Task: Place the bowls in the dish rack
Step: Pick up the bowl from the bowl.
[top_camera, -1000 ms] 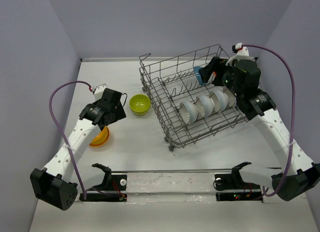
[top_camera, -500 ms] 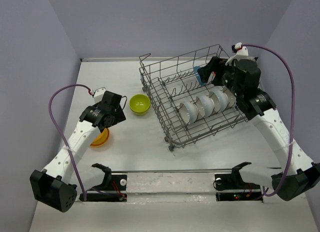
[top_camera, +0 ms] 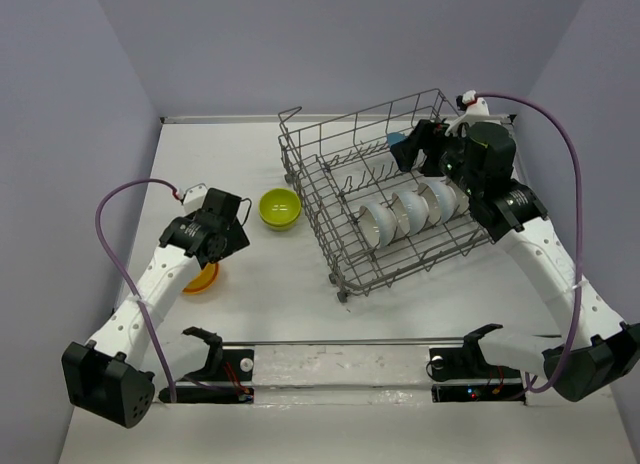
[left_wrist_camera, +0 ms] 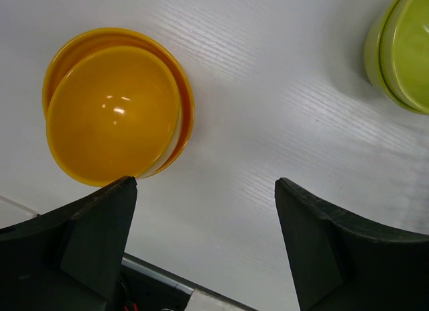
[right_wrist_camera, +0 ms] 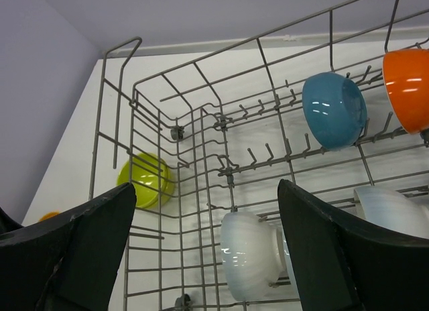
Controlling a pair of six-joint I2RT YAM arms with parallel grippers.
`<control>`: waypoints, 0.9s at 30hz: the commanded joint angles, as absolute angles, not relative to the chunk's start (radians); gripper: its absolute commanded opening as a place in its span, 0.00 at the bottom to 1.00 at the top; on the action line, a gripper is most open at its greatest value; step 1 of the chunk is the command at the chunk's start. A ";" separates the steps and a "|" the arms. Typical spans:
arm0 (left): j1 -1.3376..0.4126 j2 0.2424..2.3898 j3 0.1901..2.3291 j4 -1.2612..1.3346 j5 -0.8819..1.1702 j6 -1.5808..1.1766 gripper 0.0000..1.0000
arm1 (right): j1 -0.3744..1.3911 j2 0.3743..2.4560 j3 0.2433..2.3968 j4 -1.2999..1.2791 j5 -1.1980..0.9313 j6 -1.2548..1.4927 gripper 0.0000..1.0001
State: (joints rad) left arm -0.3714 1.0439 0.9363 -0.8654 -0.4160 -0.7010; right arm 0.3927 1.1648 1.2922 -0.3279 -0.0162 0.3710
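White tabletop, boxed in by pale lavender walls on the left, far and right sides.

Dish rack: grey wire, sits on the right half of the tabletop, turned at an angle to the table edges. Rows of upright tines inside.

Arms: both are white with black joints, and each trails a purple cable. The left arm reaches over the left half of the tabletop. The right arm reaches over the far right corner of the rack.

Left hand: fingers spread wide, nothing between them, only bare tabletop in the gap in the wrist view. It hangs above the surface, not touching any loose bowl.

Right hand: fingers spread wide, holding nothing. It is above the rack interior.

Bowls in rack:
- Four white bowls stand on edge in a row between tines, along the near right side.
- Blue bowl is on edge in the far row, beyond the right hand and apart from its fingers.
- Orange bowl is just right of the blue one, cut off by the frame edge.

Bowls on tabletop:
- Two nested lime bowls are upright, just left of the rack, not touching it.
- Amber bowl is at near left, partly under the left arm. The wrist view shows a doubled rim. Cannot tell whether it is one bowl or two nested.
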 commanded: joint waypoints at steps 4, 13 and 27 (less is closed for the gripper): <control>-0.336 1.054 0.942 -0.888 -0.485 -0.689 0.93 | 0.394 1.166 1.290 -0.268 -0.066 0.374 0.92; -0.296 1.089 0.948 -0.882 -0.485 -0.722 0.93 | 0.394 1.166 1.276 -0.258 -0.089 0.376 0.92; -0.157 1.149 0.870 -0.755 -0.285 -0.693 0.91 | 0.394 1.163 1.267 -0.256 -0.107 0.373 0.92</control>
State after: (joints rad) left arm -0.1955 1.1385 0.8932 -0.7914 -0.3351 -0.7071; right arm 0.3927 1.1728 1.2743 -0.3195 -0.0879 0.3706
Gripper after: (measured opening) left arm 0.918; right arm 0.919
